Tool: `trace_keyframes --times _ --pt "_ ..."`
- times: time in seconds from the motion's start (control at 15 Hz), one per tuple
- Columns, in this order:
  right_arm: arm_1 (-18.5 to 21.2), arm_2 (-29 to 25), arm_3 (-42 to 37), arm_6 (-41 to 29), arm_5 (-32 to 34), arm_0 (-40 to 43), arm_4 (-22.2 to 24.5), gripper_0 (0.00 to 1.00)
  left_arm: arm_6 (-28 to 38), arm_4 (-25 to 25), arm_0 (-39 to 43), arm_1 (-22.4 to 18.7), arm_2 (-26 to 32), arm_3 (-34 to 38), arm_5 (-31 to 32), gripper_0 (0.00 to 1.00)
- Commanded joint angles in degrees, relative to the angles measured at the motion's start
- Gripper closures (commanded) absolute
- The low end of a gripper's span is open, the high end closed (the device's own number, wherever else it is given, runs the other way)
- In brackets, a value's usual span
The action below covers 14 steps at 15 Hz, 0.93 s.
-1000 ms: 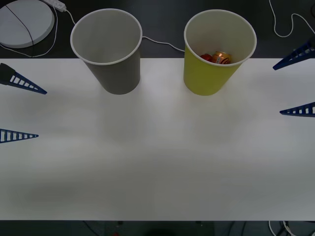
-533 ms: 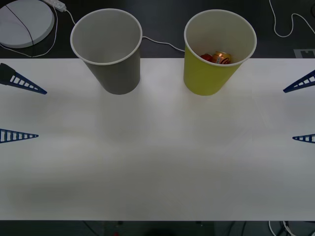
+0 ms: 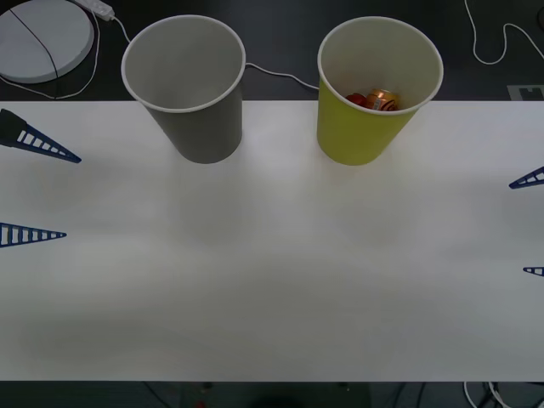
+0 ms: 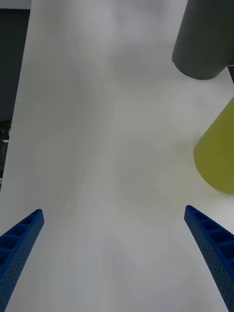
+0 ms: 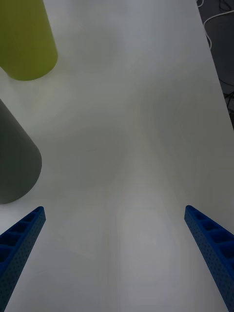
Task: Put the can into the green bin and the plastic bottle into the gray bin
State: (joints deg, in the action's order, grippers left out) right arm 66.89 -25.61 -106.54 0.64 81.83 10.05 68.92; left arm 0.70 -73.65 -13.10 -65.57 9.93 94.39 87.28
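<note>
We see the can (image 3: 382, 99) lying inside the green bin (image 3: 361, 136) at the table's far right; the gray bin (image 3: 200, 127), far left, seems empty. Left gripper (image 3: 38, 191) and right gripper (image 3: 531, 225) wait spread open at the side edges.

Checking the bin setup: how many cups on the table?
2. The gray bin stands at the table's far edge on the robot's left; the green bin beside it, right, holding the can.

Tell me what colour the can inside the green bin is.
Red with a gold-coloured top; the can shows best in the front view.
</note>
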Motion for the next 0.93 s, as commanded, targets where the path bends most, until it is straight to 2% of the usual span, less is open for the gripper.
trace_keyframes --times 0.07,0.93 --pt "-1.85 -0.05 -0.16 0.95 0.00 0.14 3.06 0.00 0.00 0.00 0.00 0.00 0.00 0.00 0.00 0.00" --pt "-2.46 0.03 -0.51 2.26 0.00 -0.91 5.35 0.00 0.00 0.00 0.00 0.00 0.00 0.00 0.00 0.00"
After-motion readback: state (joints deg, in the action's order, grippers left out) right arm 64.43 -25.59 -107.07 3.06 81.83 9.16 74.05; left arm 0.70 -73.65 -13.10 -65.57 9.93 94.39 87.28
